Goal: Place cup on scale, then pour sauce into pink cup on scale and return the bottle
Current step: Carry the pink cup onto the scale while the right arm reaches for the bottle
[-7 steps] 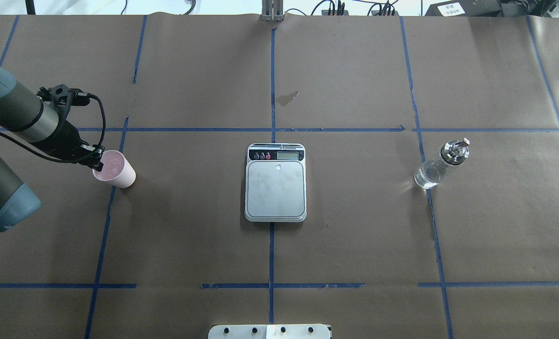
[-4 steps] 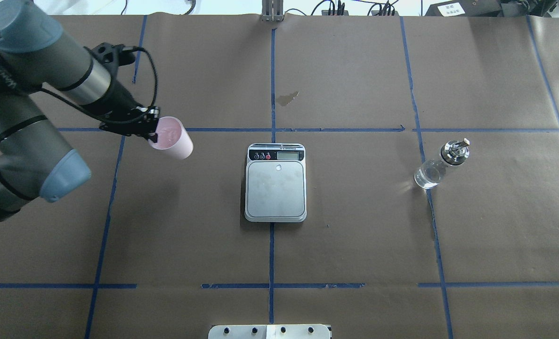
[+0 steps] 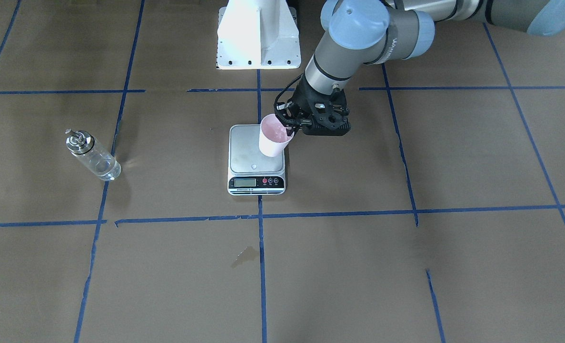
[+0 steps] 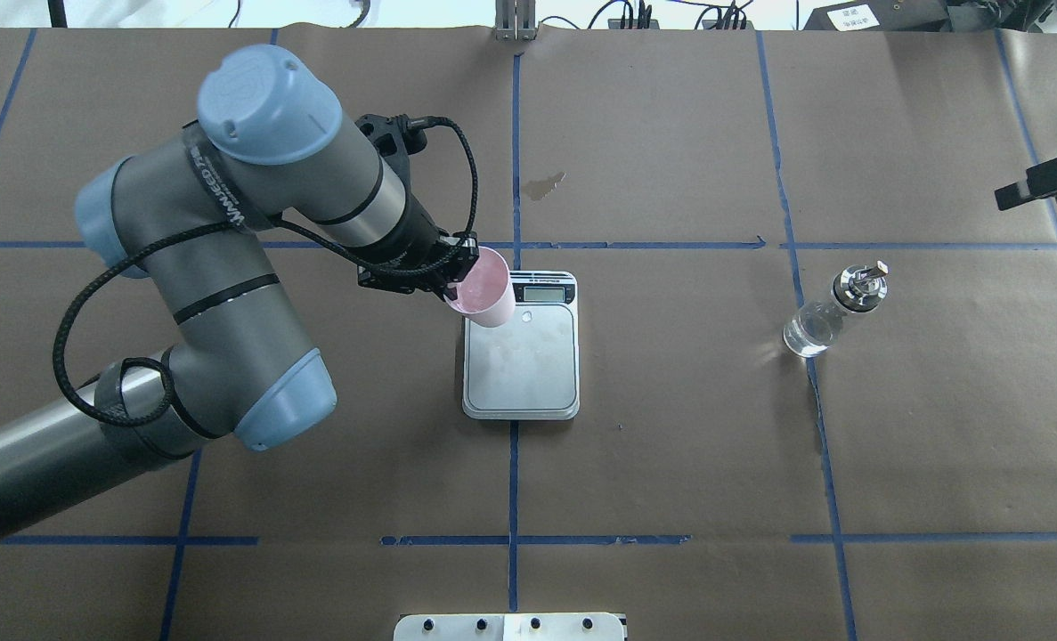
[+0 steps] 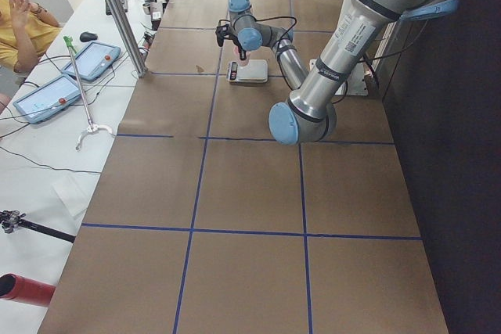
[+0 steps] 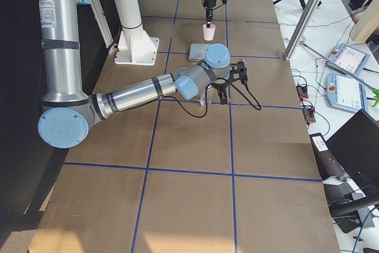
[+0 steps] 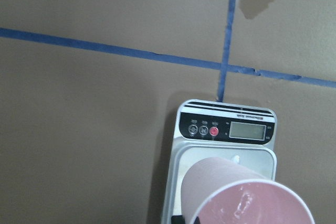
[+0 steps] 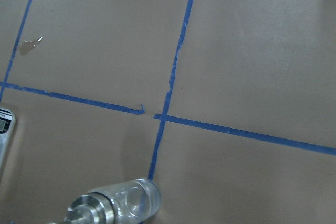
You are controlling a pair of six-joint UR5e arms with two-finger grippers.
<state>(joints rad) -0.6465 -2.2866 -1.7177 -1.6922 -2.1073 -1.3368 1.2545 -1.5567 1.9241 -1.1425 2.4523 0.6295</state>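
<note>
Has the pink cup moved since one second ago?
Yes. The pink cup went right, from the left tape line to over the scale's corner, in the left gripper.

We see the cup (image 7: 247, 203), pink inside, in front of the scale (image 7: 226, 127), hiding the near part of its silver plate; whether they touch, we cannot tell. Beyond the scale, blue tape lines (image 7: 105, 48) cross, and a dark stain (image 7: 258, 2) lies farther off.

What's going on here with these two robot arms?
The left gripper holds the small pale pink paper cup by its rim above the flat silver-plated kitchen scale, not yet set down. The small clear glass bottle with a metal spout stands untouched on the table.
</note>
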